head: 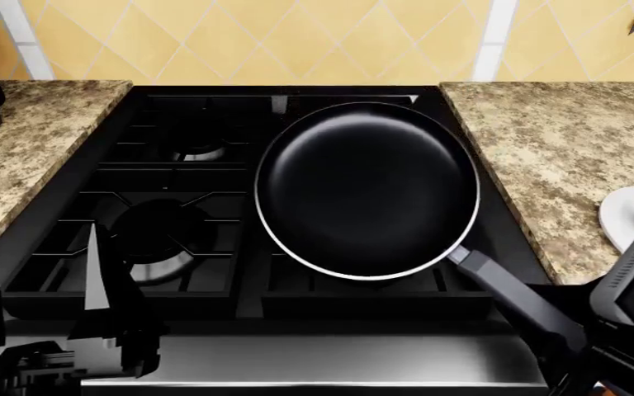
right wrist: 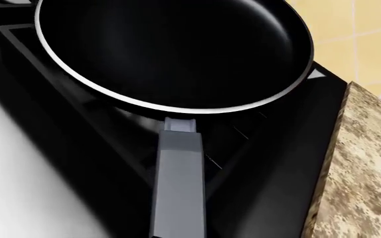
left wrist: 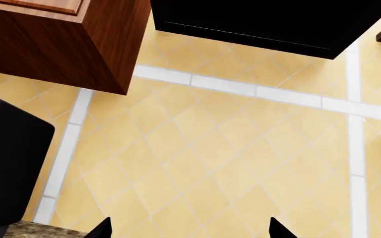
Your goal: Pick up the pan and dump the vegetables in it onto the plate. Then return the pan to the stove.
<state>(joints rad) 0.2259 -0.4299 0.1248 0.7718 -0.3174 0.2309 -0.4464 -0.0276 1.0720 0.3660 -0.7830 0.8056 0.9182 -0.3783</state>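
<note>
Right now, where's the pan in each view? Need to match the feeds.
Head: pan is held centre-right just above the stove, empty, handle running to the lower right.
Right wrist: pan fills the upper part, handle running to the bottom edge.
Left wrist: not in view, mostly tiled wall and cabinets.
Shared landmark: granite counter, also in right wrist.

Even, soft light is being cast over all three renders, and every edge is being rendered sharp, without blur or distortion. A faint pale sheen is being shown inside the round black non-stick frying pan. Dark parts are being lost in near-uniform black.
</note>
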